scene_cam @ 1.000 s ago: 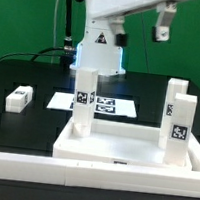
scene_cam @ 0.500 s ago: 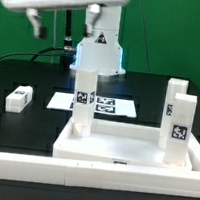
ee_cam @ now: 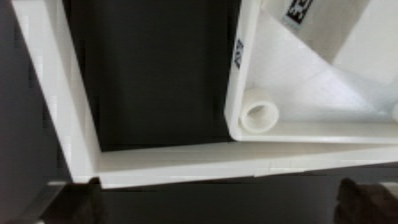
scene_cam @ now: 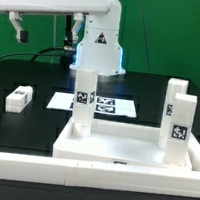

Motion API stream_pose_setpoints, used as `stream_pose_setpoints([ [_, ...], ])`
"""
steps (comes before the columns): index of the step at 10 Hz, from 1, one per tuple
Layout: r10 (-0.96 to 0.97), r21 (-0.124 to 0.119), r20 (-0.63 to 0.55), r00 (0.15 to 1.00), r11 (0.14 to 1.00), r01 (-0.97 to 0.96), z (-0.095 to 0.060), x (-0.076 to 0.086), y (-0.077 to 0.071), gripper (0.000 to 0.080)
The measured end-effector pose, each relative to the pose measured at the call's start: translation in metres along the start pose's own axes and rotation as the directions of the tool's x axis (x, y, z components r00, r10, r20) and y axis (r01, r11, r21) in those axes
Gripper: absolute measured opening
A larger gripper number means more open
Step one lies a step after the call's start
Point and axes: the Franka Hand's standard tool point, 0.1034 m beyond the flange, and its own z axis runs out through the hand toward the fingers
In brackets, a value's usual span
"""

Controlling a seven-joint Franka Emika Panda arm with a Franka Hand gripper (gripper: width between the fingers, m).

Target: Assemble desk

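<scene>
Tool (scene_cam: 18,28) high up, far toward the exterior view's left, carrying nothing; fingers fully spread, wide gap between them. Likely step: fetch the loose leg (scene_cam: 19,99) lying flat on the table (scene_cam: 154,94), well below the tool and farther from the camera. Advice: descend straight over it, jaws across the narrow sides, grip mid-length so it doesn't tip when stood up. Desk top (scene_cam: 132,150) well off from the tool toward the exterior view's right, low down: white, raised rim, three tagged legs upright in it. Wrist view shows an empty round corner socket (ee_cam: 260,116) under the tool's camera. No subject needed: socket free, seat leg vertical there.
</scene>
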Motion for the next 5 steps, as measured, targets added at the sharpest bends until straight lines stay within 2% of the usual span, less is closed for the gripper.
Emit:
stream_pose_setpoints([
  [1,-0.002,0.003,0.012,1.0,1.0,0.002,0.002,-0.002,0.001,0.0649],
  [2,0.002,0.015,0.077,0.997,1.0,-0.003,0.014,-0.013,0.01,0.0649],
  [3,-0.034,0.041,0.181,0.983,0.999,0.027,0.025,-0.029,0.027,0.0649],
  [4,-0.044,0.039,0.26,0.965,0.999,0.035,0.03,-0.043,0.046,0.0649],
  [5,-0.048,0.036,0.325,0.945,0.999,0.039,0.032,-0.055,0.054,0.0649],
])
